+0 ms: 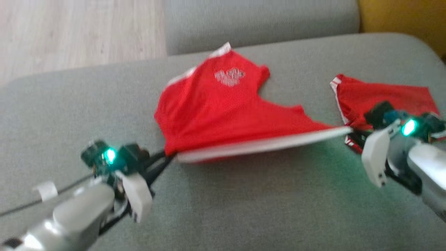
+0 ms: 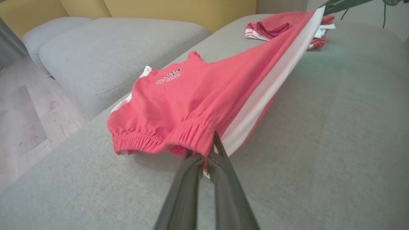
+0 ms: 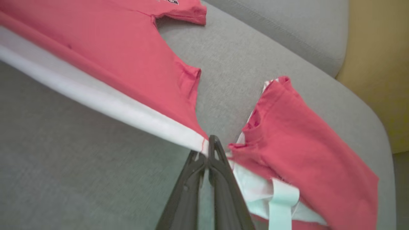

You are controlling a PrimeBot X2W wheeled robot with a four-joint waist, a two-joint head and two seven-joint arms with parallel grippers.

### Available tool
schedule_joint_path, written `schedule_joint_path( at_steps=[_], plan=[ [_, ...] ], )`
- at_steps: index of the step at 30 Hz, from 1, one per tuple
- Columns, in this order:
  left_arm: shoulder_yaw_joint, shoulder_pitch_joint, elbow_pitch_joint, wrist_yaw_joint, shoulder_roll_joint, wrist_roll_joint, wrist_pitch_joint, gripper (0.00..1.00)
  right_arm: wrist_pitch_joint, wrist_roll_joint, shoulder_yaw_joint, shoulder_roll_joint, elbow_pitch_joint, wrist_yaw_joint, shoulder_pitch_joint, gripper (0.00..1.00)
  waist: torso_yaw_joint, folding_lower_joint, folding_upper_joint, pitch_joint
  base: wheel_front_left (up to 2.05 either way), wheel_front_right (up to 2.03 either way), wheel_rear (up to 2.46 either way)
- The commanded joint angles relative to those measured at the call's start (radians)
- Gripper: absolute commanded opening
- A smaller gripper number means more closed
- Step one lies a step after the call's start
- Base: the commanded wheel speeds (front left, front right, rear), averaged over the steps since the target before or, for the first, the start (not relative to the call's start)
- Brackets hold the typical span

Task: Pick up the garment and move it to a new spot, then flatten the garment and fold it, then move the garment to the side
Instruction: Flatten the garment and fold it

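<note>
- A pair of red fabric shorts with a white side stripe is stretched between the two grippers above a wide grey upholstered sofa cushion.
- The left gripper has its two dark fingers clamped on the gathered elastic waistband; the left wrist view shows the fingertips pinched together on that red band.
- The right gripper is closed on the opposite end of the white stripe, at the leg hem. In the right wrist view the fingers meet on the stripe's tip.
- The shorts' long axis runs from left to right across the head view, waistband towards the robot's left, leg end towards its right.
- The white stripe forms the near edge, pulled taut and straight. The rest of the red cloth slopes away from the robot and rests on the cushion.
- A small white printed logo lies near the far edge of the shorts.
- A second red garment with white trim lies on the cushion just behind the right gripper.
- Pale wooden flooring shows at the upper left.
</note>
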Motion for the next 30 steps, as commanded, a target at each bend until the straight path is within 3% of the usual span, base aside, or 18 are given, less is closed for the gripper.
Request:
schedule_joint_path(
  at_steps=[1,6,13,19,24,30],
  plan=[
    [0.038,-0.006,-0.033,0.014,0.055,0.005,0.006,0.0,0.014,0.035,0.012,-0.067,-0.043,0.006,0.021,0.0,-0.004,0.0002,-0.0001,-0.04,0.0,0.0,0.0],
    [0.037,0.056,-0.121,0.046,0.087,0.007,0.031,0.0,0.037,0.082,0.036,-0.131,-0.118,0.006,0.048,0.0,-0.008,0.0002,-0.0001,-0.069,0.0,0.0,0.0],
    [0.037,0.173,-0.352,0.154,0.165,-0.019,0.075,0.0,0.103,0.147,0.048,-0.238,-0.25,0.006,0.11,0.0,-0.019,0.0002,-0.0001,-0.094,0.0,0.0,0.0],
    [0.046,0.214,-0.512,0.224,0.215,-0.034,0.118,0.0,0.131,0.155,-0.016,-0.301,-0.345,0.006,0.139,0.0,-0.016,0.0002,-0.0001,-0.077,0.0,0.0,0.0],
    [0.071,0.186,-0.53,0.24,0.219,-0.041,0.122,0.0,0.129,0.095,-0.087,-0.293,-0.365,0.006,0.119,0.0,0.006,0.0002,-0.0001,-0.042,0.0,0.0,0.0],
    [0.105,0.115,-0.51,0.222,0.21,-0.037,0.119,0.0,0.136,0.001,-0.159,-0.256,-0.37,0.006,0.034,0.0,0.058,0.0002,-0.0001,0.047,0.0,0.0,0.0]
  ],
)
